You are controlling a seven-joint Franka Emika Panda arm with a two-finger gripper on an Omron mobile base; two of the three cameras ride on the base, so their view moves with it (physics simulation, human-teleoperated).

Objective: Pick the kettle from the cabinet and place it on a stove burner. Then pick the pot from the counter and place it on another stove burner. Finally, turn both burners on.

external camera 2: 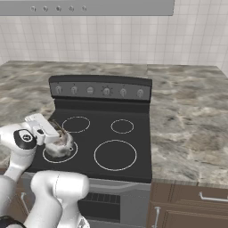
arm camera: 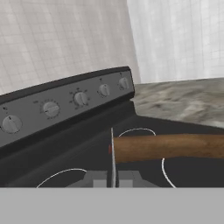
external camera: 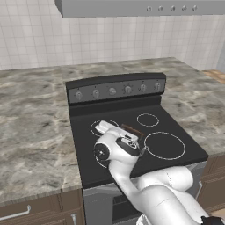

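The kettle (external camera 2: 59, 145) is held just above the front-left burner ring (external camera 2: 50, 156) of the black stove (external camera 2: 133, 171), near the stove's front edge & left side; the right base view shows its silvery body under the hand, w/ the thin brown handle (arm camera: 168, 147) arching over it. In the hand view that handle runs as a brown bar across the frame, close to the camera, w/ the tool's grey parts just below it. The tool (external camera 2: 57, 133) holds the handle, but the white wrist covers the fingers in both base views. In the left base view the arm hides nearly all of the kettle; only a bit of brown handle (external camera: 132, 130) peeks out past the wrist. The other 3 rings have open room: big front-right ring (external camera 2: 115, 155), small back-right ring (external camera 2: 122, 126), back-left ring (external camera 2: 75, 124). Behind them is the control panel (external camera 2: 100, 90) w/ a row of knobs (external camera 2: 106, 91). The table (external camera 2: 187, 129), mottled grey-brown stone, runs wide on both sides of the stove & back to the tiled wall (external camera 2: 111, 40). A grey hood (external camera: 140, 6) hangs overhead. Brown drawers (external camera 2: 196, 200) sit below the table.
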